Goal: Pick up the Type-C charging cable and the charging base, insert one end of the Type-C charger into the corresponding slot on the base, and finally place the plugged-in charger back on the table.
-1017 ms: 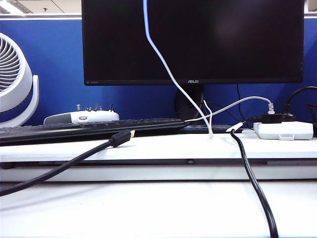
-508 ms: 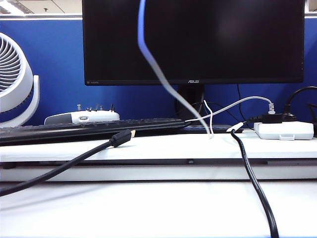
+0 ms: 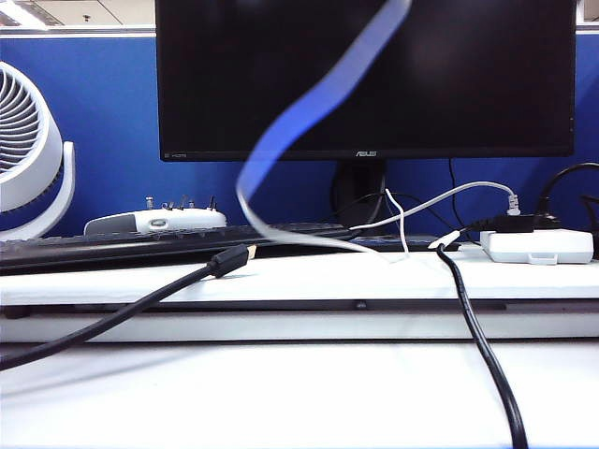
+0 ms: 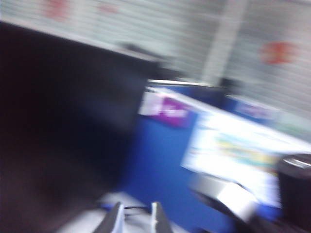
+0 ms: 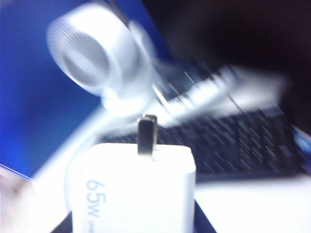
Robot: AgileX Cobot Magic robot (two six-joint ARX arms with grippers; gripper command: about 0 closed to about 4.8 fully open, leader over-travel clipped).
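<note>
- The Type-C charging cable (image 3: 309,108) swings as a blurred white loop before the ASUS monitor (image 3: 365,75); its lower end lies on the counter's raised ledge (image 3: 299,278) by the keyboard (image 3: 168,245).
- The left gripper (image 4: 133,221) shows two pale fingers (image 4: 115,221) with a narrow gap; blur hides whether they pinch the cable.
- The right gripper is hidden beneath the charging base (image 5: 131,189), a white 65W block with metal prongs (image 5: 146,135) up, filling the right wrist view; it grips the block.
- The white fan (image 3: 28,150) stands left.
</note>
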